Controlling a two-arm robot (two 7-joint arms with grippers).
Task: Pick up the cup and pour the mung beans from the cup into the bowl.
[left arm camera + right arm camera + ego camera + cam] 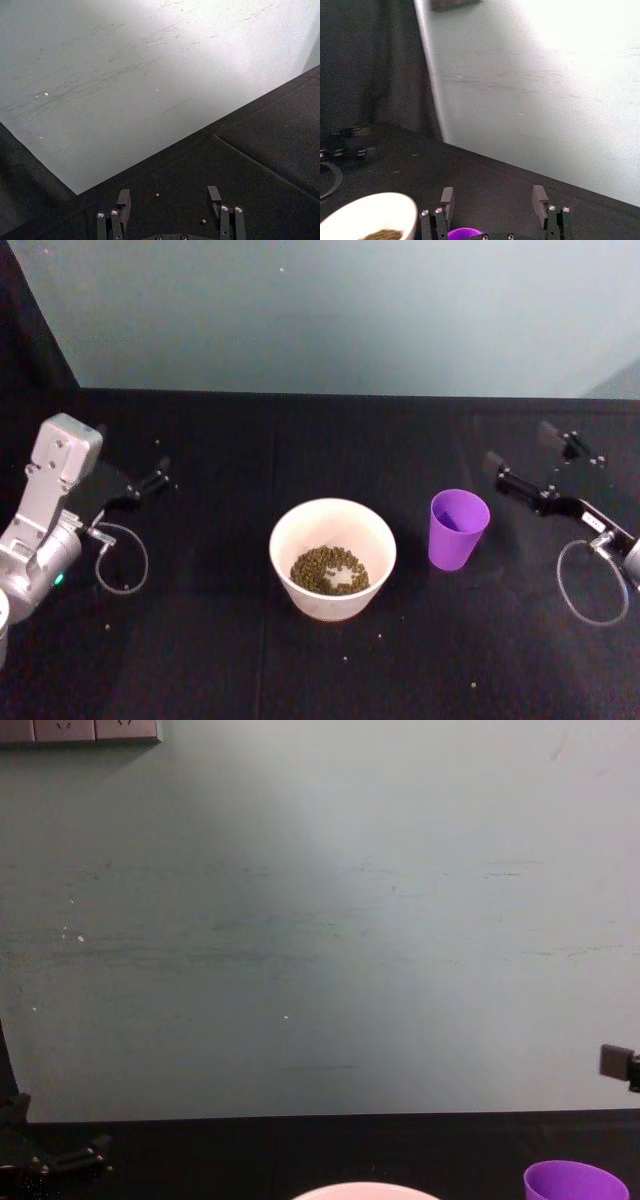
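Observation:
The purple cup (458, 528) stands upright on the black tabletop, just right of the bowl (285, 540). A heap of mung beans (330, 570) lies in the pale bowl. My right gripper (522, 447) hovers open to the right of the cup and apart from it. In the right wrist view that gripper (493, 197) holds nothing, with the cup's rim (465, 233) just below it and the bowl (370, 215) to one side. The left gripper (150, 472) rests open at the far left, away from both; between its fingers (123, 200) there is only cloth. The chest view catches the cup (575, 1182) and the bowl's rim (365, 1190).
A few stray beans (378, 636) dot the black cloth around the bowl. Cable loops (122, 560) hang by the left arm and the right arm (592, 585). A pale wall (330, 310) rises behind the table's far edge.

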